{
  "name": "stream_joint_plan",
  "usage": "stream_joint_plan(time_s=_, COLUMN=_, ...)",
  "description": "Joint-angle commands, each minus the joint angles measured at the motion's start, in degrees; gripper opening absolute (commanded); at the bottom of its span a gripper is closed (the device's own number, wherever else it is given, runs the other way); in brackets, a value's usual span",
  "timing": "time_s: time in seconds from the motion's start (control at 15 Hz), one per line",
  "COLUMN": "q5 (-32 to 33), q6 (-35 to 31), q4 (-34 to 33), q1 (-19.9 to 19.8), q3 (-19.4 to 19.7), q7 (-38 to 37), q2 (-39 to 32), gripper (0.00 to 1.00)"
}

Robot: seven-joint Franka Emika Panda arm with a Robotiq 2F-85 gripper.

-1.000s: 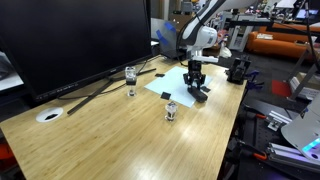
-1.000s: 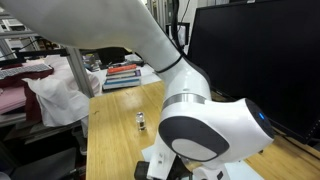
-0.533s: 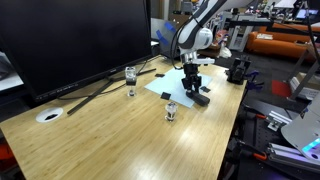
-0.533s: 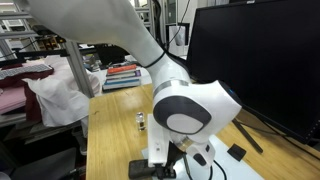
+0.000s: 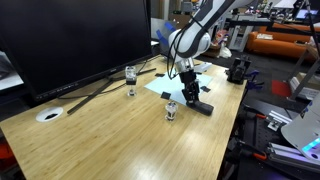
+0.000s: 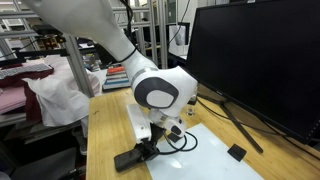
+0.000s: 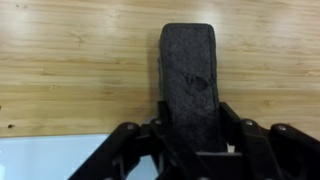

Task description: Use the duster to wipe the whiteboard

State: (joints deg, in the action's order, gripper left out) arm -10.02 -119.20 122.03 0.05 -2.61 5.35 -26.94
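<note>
Black and coarse-textured, the low oblong duster (image 7: 188,70) is clamped between the fingers of the dark Robotiq gripper (image 7: 192,130). Its free end juts forward past them over the light wooden table (image 7: 60,60). The thin pale white-blue whiteboard sheet (image 7: 45,165) lies back beside the gripper, cut off by the frame edge. The duster seems to touch the wood, but its underside is hidden.
</note>
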Motion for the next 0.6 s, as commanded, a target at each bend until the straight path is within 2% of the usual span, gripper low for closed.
stream_joint_plan(time_s=0.0, q5=-0.05, q6=-4.64, q4=4.51, q1=0.11, q3=-1.39, q7=3.02, q2=2.02, gripper=0.27)
stream_joint_plan(time_s=0.33, q5=0.37, q6=-6.81, q4=7.02, q1=0.6, q3=-2.46, q7=4.94, q2=4.02, gripper=0.27)
stream_joint_plan(time_s=0.4, q5=0.34, q6=-7.16, q4=7.44, q1=0.61, q3=-2.66, q7=5.41, q2=4.48, gripper=0.31)
stream_joint_plan(time_s=0.47, q5=0.71, q6=-7.4, q4=7.78, q1=0.74, q3=-2.64, q7=5.36, q2=4.97, gripper=0.73)
stream_joint_plan(time_s=0.53, q5=1.0, q6=-7.62, q4=8.26, q1=0.82, q3=-2.65, q7=5.41, q2=5.75, gripper=0.77)
